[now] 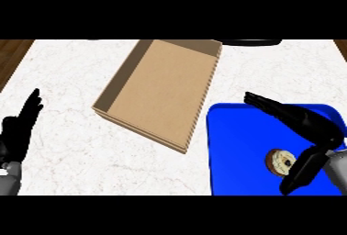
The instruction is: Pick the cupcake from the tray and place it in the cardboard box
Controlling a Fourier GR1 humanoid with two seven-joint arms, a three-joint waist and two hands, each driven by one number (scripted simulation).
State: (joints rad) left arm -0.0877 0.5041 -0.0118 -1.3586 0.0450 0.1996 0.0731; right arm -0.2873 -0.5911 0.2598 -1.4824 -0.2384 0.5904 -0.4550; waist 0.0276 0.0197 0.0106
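The cupcake [281, 161] sits on the blue tray [237, 151], just right of the cardboard box [159, 92], not yet lifted. The right hand [308, 133] flanks it, fingers [265, 103] spread straight, grasping nothing. The left hand [17, 131] rests open, well left of the box.

Light is bright and even across the white marble counter [81, 69], with no glare on it. The cardboard box [159, 92] shows a darker inner wall on its left side and a paler floor, a soft shading rather than a hard shadow. The blue tray [234, 147] is flat and saturated, without highlights. The black right hand [308, 124] shows almost no surface detail. Edges look straight, not bent
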